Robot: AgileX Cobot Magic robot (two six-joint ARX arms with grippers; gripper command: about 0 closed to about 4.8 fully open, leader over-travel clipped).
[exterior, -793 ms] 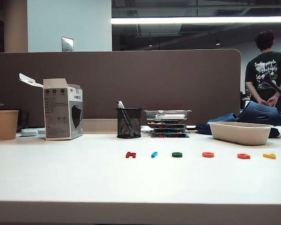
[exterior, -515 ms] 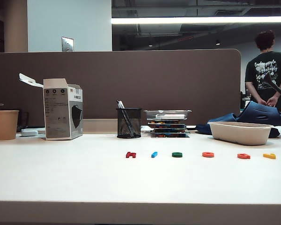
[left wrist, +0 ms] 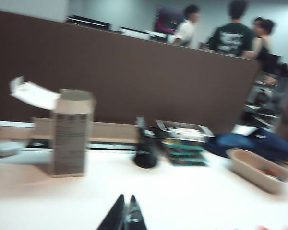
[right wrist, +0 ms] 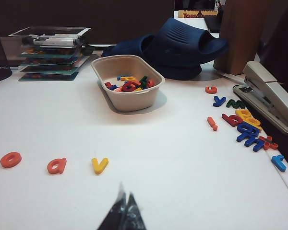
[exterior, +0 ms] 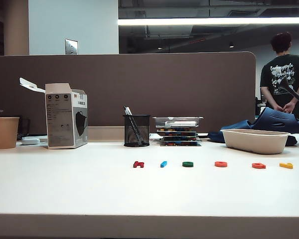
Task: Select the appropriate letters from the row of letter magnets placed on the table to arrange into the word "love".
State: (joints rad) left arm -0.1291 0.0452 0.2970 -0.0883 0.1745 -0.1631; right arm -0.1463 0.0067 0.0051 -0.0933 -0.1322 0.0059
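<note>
Exterior view shows the six letter magnets (exterior: 212, 164) untouched in a row on the table (exterior: 65, 194), so with your left gripper (left wrist: 125, 215) and right gripper (right wrist: 124, 211) both pinched together, open one before descending on the blue bar (exterior: 163, 164).

Low frontal exterior; wrist views sharing tray (right wrist: 127, 98).

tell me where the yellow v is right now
The yellow v sits at the far right end of the letter row in the exterior view, beside the red-orange letter, in front of the beige tray.
</note>
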